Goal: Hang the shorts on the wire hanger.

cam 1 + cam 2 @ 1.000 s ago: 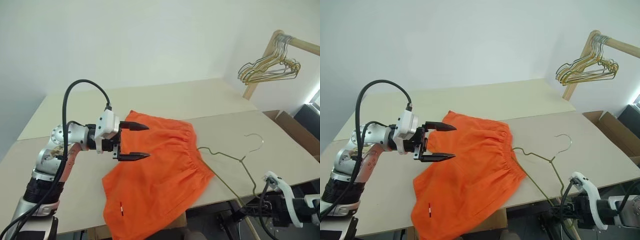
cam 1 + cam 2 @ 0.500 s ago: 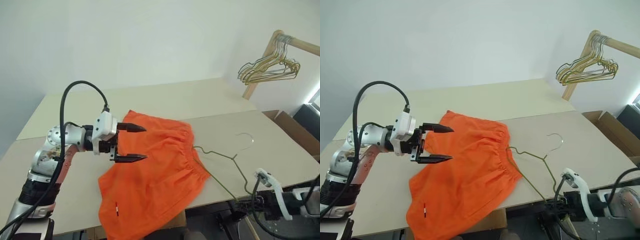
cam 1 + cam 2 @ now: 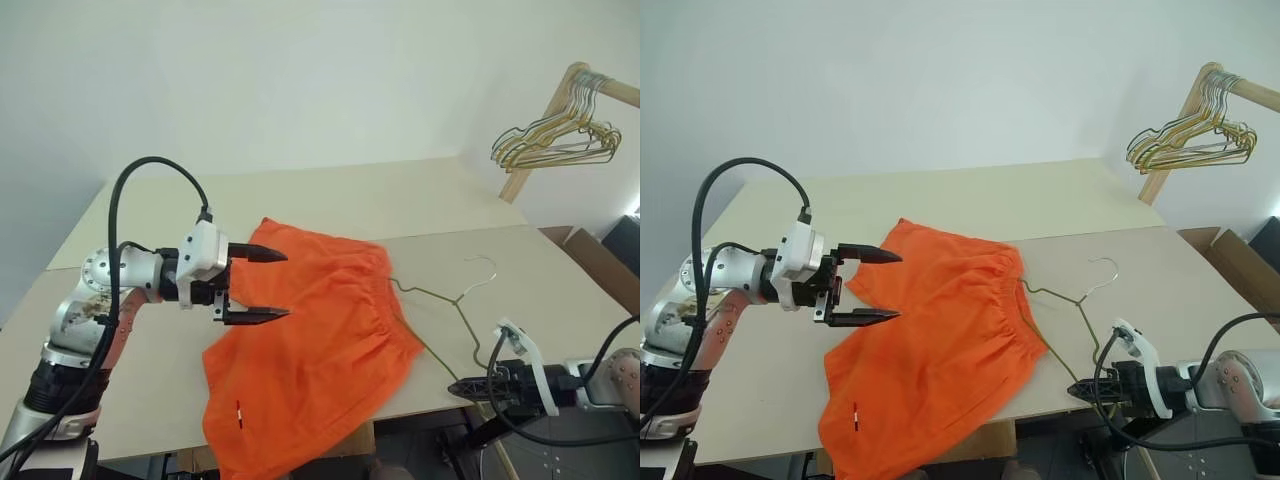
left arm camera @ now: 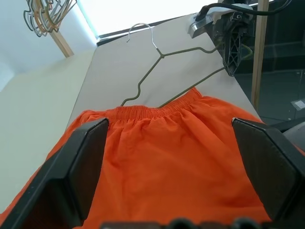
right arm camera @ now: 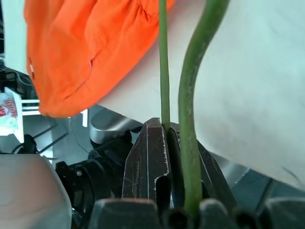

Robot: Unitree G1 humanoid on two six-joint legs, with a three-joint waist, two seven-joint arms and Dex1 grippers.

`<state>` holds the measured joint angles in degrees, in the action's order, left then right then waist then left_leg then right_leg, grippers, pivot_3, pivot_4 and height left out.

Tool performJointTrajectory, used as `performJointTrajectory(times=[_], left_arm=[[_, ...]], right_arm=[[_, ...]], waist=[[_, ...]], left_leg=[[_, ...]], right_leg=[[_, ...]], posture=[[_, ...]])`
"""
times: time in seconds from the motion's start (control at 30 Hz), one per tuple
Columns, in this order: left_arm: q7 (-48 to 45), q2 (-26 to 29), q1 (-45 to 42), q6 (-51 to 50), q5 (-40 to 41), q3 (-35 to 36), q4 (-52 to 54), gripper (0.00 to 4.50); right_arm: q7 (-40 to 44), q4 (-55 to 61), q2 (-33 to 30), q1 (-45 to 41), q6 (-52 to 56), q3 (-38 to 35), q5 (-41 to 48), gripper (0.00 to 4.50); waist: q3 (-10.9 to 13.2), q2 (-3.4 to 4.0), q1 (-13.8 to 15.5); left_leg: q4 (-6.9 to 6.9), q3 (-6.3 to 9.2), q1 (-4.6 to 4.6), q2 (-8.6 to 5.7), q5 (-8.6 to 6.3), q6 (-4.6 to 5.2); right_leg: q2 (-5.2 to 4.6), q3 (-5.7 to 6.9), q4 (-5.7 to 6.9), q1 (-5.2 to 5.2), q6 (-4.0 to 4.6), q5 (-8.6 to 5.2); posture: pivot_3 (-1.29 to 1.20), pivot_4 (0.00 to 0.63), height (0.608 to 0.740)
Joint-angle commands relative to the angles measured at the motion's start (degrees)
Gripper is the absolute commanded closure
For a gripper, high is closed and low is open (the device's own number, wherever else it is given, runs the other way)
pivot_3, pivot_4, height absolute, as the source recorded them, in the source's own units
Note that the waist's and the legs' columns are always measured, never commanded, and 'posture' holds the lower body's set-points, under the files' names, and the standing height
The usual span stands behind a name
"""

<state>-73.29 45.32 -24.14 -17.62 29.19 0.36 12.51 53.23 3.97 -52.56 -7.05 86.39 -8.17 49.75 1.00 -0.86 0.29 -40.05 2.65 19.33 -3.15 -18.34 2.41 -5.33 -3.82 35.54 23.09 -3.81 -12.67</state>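
One gripper (image 3: 1080, 389), right, pinching hanger (image 3: 1075, 301), dragged left toward shorts (image 3: 930, 340); left gripper (image 3: 885, 288) spread, centre-left, threading pending.

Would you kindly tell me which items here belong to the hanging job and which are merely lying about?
Job:
- shorts
- wire hanger, one end pinched in the shut right claw
- open left claw, over the shorts

Lying about:
- bunch of pale gold hangers on the wooden rail
- cardboard box

Orange shorts (image 3: 310, 340) lie flat, waistband touching the thin olive wire hanger (image 3: 445, 310).
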Motion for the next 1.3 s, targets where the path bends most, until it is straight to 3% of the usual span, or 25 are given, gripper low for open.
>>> performJointTrajectory(times=[0.03,0.5,0.73,1.0,1.3], left_arm=[[-0.36,0.87,-2.23,0.4,0.03,0.99,-0.54,0.03],[-0.05,1.14,-1.76,0.16,0.25,0.82,0.58,0.03],[-0.33,1.41,-1.83,0.59,0.11,1.0,0.37,0.03],[-0.8,1.86,-1.69,0.73,0.17,1.17,0.45,0.03],[-0.91,2.68,0.44,1.19,0.32,1.73,2.05,0.03]], right_arm=[[-0.07,-2.29,2.03,-4.32,2.29,-0.95,1.78,4.5],[-6.25,-15.33,9.96,-13.95,5.2,-1.32,-2.17,4.5],[-3.41,-16.1,11.3,-15.58,4.7,1.45,-1.15,4.5],[-5.14,-25.87,16.46,-20.69,3.4,-0.11,-3.66,4.5],[1.86,-11.75,9.52,-12.18,5.96,5.92,2.08,4.5]], waist=[[0.0,-0.01,0.03],[0.01,-0.01,0.22],[0.02,-0.01,0.38],[0.02,-0.01,0.28],[0.03,-0.01,0.92]], left_leg=[[0.0,0.0,0.0,0.0,0.0,0.0],[0.08,0.01,-0.01,-0.03,0.01,-0.01],[0.14,0.02,0.02,-0.04,0.02,-0.04],[0.19,0.02,-0.01,-0.04,0.04,-0.07],[0.19,0.09,0.03,-0.07,0.04,-0.07]], right_leg=[[0.0,0.0,0.0,0.0,0.0,0.0],[0.0,0.0,-0.01,0.03,0.03,0.02],[-0.01,0.01,-0.03,0.1,0.06,0.04],[0.03,0.0,0.01,0.12,0.09,0.06],[-0.02,0.06,-0.04,0.12,0.08,0.05]], posture=[[0.01,0.0,0.74],[0.04,0.0,0.74],[0.05,0.0,0.74],[0.07,0.0,0.74],[0.08,0.0,0.74]])
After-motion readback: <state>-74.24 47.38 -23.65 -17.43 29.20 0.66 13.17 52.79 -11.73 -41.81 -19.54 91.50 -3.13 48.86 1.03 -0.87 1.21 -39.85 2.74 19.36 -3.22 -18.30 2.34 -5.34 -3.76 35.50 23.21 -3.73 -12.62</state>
